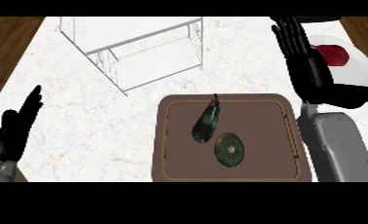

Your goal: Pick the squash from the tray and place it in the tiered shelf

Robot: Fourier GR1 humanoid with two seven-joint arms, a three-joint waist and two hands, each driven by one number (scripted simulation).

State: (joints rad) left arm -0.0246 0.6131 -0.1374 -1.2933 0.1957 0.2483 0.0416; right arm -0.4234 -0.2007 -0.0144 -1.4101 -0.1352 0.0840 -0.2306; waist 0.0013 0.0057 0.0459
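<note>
A brown tray point(179, 169) lies at the lower middle of the head view. On it rest a dark green elongated vegetable with a stem point(207, 122) and, to its lower right, a round green squash point(230, 149). The white tiered shelf point(137, 47) stands at the upper left of the marble counter. My right hand point(305, 62) is raised to the right of the tray, fingers straight and pointing away, holding nothing. My left hand point(18, 123) rests open at the far left edge, fingers up.
A white plate point(345, 74) with a red object point(334, 54) sits at the right edge, partly behind my right hand. Wooden floor shows beyond the counter's left and right top corners.
</note>
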